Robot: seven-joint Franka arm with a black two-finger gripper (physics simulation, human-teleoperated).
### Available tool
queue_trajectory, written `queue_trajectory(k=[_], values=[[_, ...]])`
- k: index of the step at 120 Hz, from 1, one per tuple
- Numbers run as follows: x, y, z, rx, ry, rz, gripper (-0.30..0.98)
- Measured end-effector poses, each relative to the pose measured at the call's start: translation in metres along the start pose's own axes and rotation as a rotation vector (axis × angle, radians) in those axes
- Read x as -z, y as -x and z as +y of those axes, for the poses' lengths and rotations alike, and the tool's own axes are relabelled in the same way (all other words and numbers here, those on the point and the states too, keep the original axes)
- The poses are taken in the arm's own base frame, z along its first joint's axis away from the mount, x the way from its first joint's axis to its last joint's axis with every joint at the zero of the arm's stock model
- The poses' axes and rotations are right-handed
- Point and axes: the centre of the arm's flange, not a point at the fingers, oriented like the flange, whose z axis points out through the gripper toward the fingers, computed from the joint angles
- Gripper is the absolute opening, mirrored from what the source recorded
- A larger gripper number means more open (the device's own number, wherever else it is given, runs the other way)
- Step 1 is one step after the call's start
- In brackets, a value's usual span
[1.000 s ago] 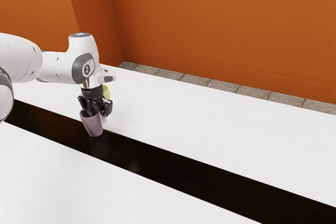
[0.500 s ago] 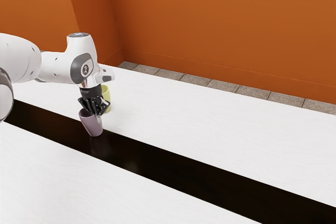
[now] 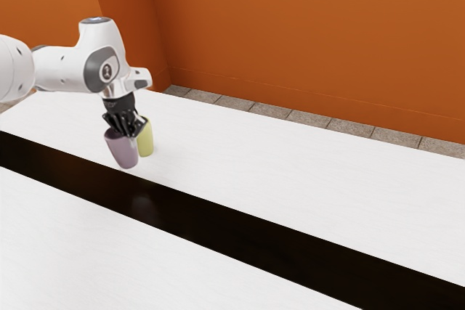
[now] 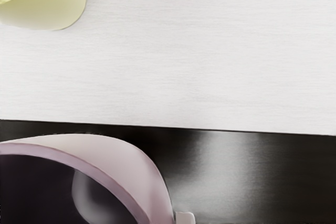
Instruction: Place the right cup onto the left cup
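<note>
Exterior view: the purple cup was held mouth up and a little tilted, clear of the bench, so that it could be carried to the yellow cup. It was gripped high, by the rim, which left its base free to be lowered into the other's mouth. The fingers were closed on it, seemingly with only the cup's wall between them, though they were too bunched and dark there for the exact gap to be told.

The yellow cup was stood upright on the bench, where its open top could receive the load. In the wrist view the two were seen apart, the purple one over the dark strip; stacking was yet to be done. Height and sideways travel were judged to be needed next, lest the yellow rim be clipped and its cup tipped.
</note>
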Motion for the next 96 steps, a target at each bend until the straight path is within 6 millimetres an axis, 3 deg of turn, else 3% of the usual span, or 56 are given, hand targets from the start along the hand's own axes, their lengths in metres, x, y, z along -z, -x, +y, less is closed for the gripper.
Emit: queue_trajectory(k=[26,57,96], values=[[0.039,0.009,-0.001,-0.003,0.009,0.005,-0.10],[0.083,0.002,-0.003,-0.026,-0.010,0.008,-0.10],[0.097,0.003,-0.027,-0.009,-0.029,-0.013,-0.10]])
